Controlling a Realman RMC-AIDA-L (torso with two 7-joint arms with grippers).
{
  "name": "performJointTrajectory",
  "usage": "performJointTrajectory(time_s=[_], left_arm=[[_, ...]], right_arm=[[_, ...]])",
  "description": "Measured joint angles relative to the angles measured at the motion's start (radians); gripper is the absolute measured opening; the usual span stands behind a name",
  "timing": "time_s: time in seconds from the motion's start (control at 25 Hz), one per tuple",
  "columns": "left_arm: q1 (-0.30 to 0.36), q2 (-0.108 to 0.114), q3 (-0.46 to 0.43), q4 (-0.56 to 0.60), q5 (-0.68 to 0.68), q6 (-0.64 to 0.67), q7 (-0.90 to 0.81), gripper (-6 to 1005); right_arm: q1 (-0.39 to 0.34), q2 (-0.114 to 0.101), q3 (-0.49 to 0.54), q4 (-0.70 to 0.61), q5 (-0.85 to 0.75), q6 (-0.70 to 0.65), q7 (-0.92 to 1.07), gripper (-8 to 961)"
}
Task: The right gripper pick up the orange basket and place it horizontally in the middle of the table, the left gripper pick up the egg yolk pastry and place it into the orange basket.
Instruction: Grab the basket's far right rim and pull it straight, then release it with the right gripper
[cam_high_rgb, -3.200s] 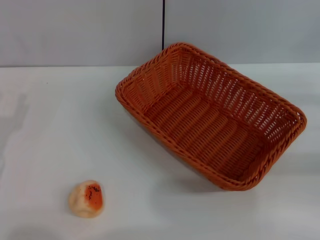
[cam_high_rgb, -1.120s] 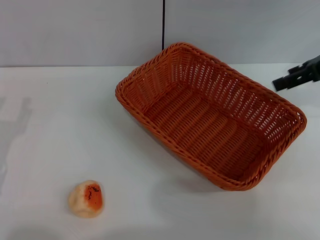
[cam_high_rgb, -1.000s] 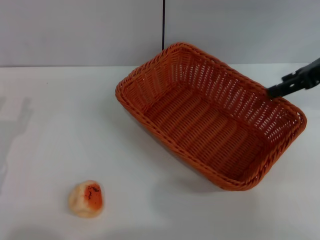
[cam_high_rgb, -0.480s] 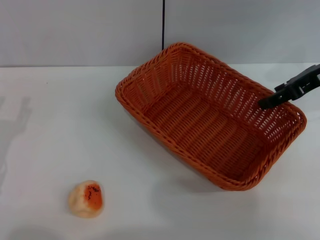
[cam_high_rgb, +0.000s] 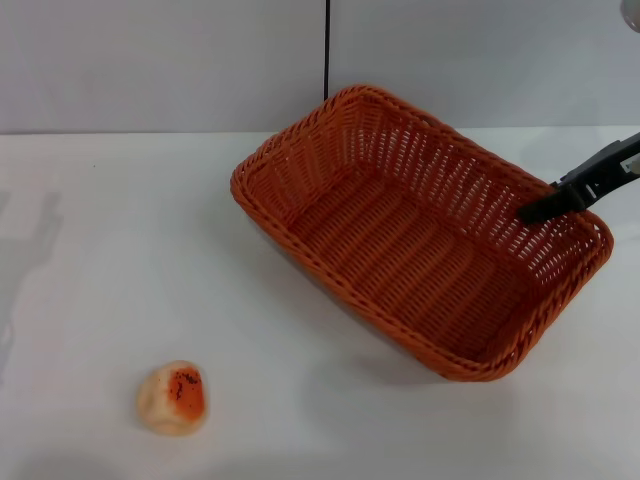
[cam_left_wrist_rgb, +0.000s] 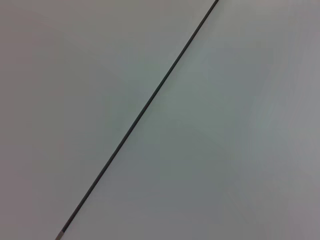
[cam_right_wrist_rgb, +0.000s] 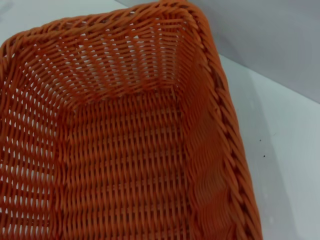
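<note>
The orange basket (cam_high_rgb: 420, 232) lies askew on the white table (cam_high_rgb: 110, 230), right of centre, and is empty. My right gripper (cam_high_rgb: 532, 211) reaches in from the right edge, its black tip over the inside of the basket's far right rim. The right wrist view looks down into the orange basket (cam_right_wrist_rgb: 115, 160) along its braided rim. The egg yolk pastry (cam_high_rgb: 172, 397), a pale ball with an orange-red speckled patch, rests alone near the table's front left. My left gripper is out of view; the left wrist view holds only grey wall.
A grey wall (cam_high_rgb: 160, 60) with a black vertical seam (cam_high_rgb: 326, 45) stands behind the table. Bare white tabletop lies between the pastry and the basket and across the left half.
The right gripper entered from the right edge and came down and leftward to the basket's far right rim. Basket and pastry have not moved.
</note>
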Motion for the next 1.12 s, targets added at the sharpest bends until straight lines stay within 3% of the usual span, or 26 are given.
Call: performJointTrajectory(time_s=[0.04,0.16,0.4,0.8,0.96,1.12], left_arm=[[0.000,0.000,0.000,0.000,-0.001,-0.001,0.000,769],[0.000,0.000,0.000,0.000,-0.001,-0.003,0.000,769],[0.000,0.000,0.000,0.000,0.000,-0.008,0.000,769],[-0.005,0.000,0.000,0.000,0.002,-0.011,0.000,768],[-0.005,0.000,0.000,0.000,0.004,-0.010,0.000,768],[-0.003,0.000,0.000,0.000,0.003,-0.010,-0.001,768]], right_arm=[[-0.001,0.000,0.000,-0.002,0.000,0.000,-0.002,641],[-0.001,0.001,0.000,-0.003,0.000,0.000,-0.003,406],[-0.003,0.002,0.000,-0.004,0.003,-0.001,-0.004,175],[-0.039,0.003,0.012,-0.061,0.057,-0.018,-0.006,160],[-0.110,-0.004,0.012,-0.157,0.217,-0.025,-0.006,157],[-0.186,-0.035,0.030,-0.212,0.437,-0.047,-0.008,157]])
